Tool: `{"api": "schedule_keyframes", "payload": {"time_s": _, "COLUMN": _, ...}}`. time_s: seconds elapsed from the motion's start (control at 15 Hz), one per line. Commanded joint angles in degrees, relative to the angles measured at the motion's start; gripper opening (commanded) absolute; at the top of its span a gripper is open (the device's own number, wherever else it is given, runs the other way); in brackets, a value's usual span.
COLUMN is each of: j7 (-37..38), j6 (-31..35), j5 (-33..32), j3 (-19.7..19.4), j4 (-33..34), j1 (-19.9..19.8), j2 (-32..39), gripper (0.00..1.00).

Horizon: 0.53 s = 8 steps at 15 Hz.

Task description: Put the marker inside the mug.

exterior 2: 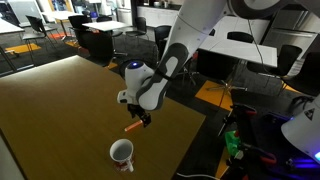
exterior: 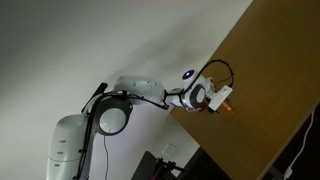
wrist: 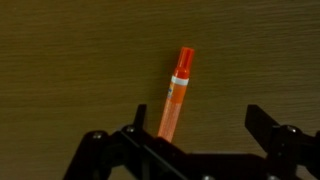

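Brown worktop [wrist: 60, 60] carries the marker [wrist: 176, 92], its long axis running nearly bottom-to-top in the wrist view, between the wide-spread jaws of the tool [wrist: 195, 122] and nearer the frame-left one, with the mug [exterior 2: 122, 153] near, lower in an exterior view.

ok quick count: one marker [wrist: 174, 100], orange-red, same one in all three views. one mug [exterior 2: 122, 153], white, which I can only spot in an exterior view. one robot arm [exterior 2: 180, 45] with one gripper [exterior 2: 140, 119] on it, and the wrist view shows two fingers [wrist: 258, 120]. one brown tabletop [exterior 2: 60, 100]. behind it there are several office desks [exterior 2: 243, 38] and several chairs [exterior 2: 290, 62], too far off and dim for an exact number
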Motion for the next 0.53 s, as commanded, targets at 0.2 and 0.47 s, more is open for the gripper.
{"api": "schedule_keyframes", "payload": {"time_s": 0.2, "j7": 0.9, "j6": -6.5, "j5": -0.6, "j3": 1.2, "j4": 9.4, "j1": -0.8, "j2": 5.1, "gripper": 1.00}}
{"api": "schedule_keyframes", "payload": {"time_s": 0.47, "j7": 0.7, "j6": -9.1, "j5": -0.4, "j3": 1.4, "j4": 13.2, "j1": -0.7, "j2": 7.4, "gripper": 0.78}}
